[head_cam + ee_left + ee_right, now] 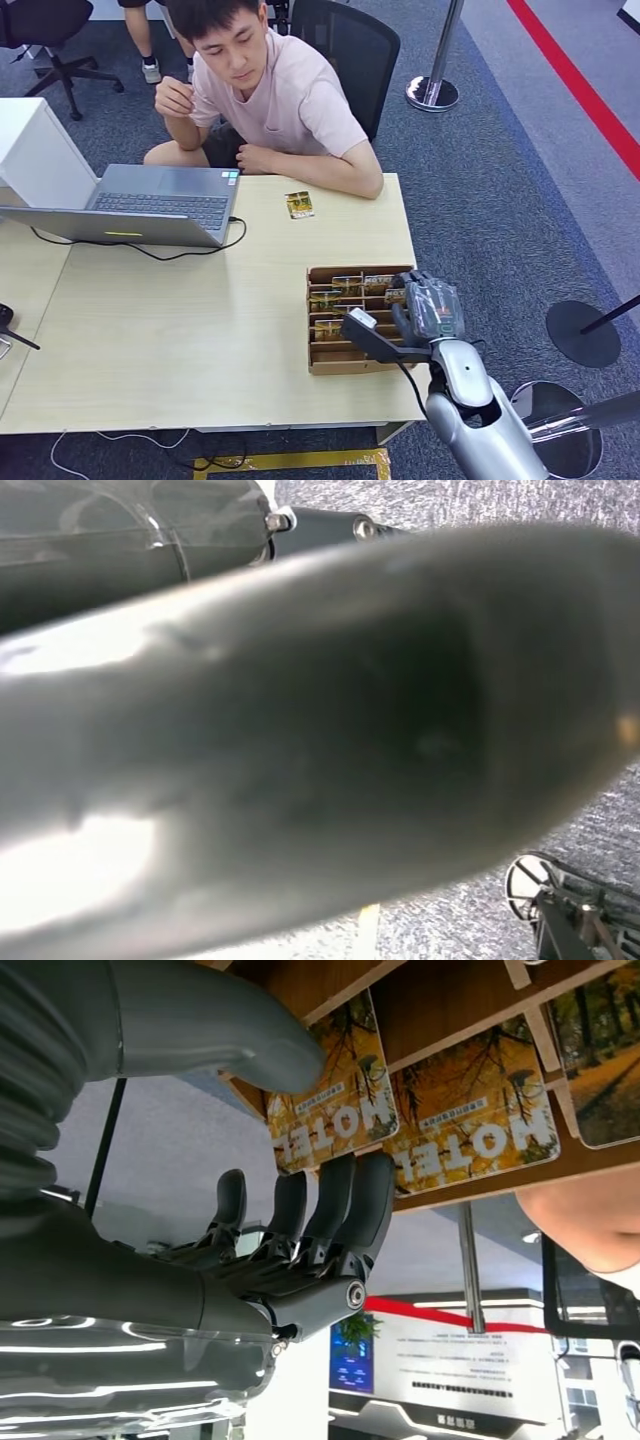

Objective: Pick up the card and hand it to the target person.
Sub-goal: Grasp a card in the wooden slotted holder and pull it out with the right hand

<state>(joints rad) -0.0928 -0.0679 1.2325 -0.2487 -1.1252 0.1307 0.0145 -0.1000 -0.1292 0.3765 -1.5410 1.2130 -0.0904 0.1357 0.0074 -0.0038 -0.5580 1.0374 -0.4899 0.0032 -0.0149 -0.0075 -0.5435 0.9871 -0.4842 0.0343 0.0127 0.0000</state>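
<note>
Head view showed the right robot hand [426, 308] over the slotted wooden card box [321, 362] at the counter [189, 330] edge, one hotel card [300, 204] lying apart near the seated person [279, 95]. Right wrist view, closer, showed thumb [249, 1045] and fingers [355, 1200] either side of a "HOTEL" card [336, 1100] in the box, apparently touching its edges; grip not clearly closed.

We saw an open laptop [162, 205] on the pale wooden worktop [189, 330], well to the left of the hand and farther out, its black cable [162, 253] trailing across the wood. A white box [38, 150] stood just beyond it. On the carpet past the hand stood a chrome stanchion [434, 75], beside a black office chair [347, 45].
</note>
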